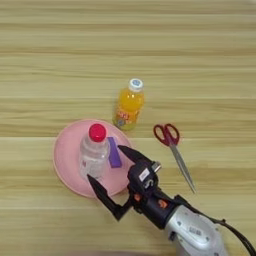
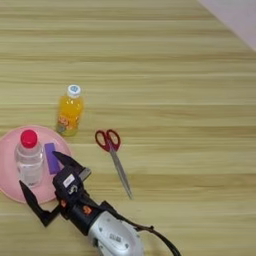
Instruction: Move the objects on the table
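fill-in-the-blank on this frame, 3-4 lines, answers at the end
1. The clear bottle stands on a pink ____.
2. The cap of the orange-drink bottle is ____.
3. The scissors have ____ handles.
4. The end effector has its fingers ____, beside the clear bottle.

Answers: plate; white; red; open
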Action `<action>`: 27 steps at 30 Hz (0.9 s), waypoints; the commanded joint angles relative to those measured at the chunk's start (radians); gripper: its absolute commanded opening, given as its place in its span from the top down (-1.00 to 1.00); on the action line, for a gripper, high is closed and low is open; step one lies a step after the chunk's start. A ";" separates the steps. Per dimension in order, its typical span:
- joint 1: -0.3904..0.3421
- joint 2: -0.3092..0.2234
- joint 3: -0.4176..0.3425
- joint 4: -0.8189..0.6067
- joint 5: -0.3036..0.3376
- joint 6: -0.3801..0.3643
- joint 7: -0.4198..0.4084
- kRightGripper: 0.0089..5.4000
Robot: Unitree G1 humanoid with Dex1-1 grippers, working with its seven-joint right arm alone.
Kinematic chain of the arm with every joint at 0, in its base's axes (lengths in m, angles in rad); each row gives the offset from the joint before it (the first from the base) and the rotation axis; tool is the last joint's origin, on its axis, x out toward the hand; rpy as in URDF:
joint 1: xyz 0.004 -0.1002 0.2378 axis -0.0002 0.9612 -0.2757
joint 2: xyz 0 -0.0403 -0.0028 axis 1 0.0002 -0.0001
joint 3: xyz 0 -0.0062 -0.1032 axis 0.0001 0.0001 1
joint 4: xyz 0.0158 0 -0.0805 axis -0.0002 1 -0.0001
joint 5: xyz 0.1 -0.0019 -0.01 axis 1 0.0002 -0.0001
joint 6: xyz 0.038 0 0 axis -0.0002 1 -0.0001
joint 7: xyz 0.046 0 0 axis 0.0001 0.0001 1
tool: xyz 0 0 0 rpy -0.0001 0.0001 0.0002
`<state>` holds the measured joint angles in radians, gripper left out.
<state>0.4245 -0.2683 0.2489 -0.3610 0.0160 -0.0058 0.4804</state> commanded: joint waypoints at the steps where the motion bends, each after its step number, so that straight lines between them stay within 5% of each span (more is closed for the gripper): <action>1: -0.044 0.004 -0.001 -0.026 -0.002 -0.002 -0.020 -0.99; 27: -0.173 0.026 0.054 0.045 -0.018 0.054 -0.010 -0.99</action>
<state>0.2943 -0.2478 0.3066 -0.2896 -0.0044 0.0572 0.4836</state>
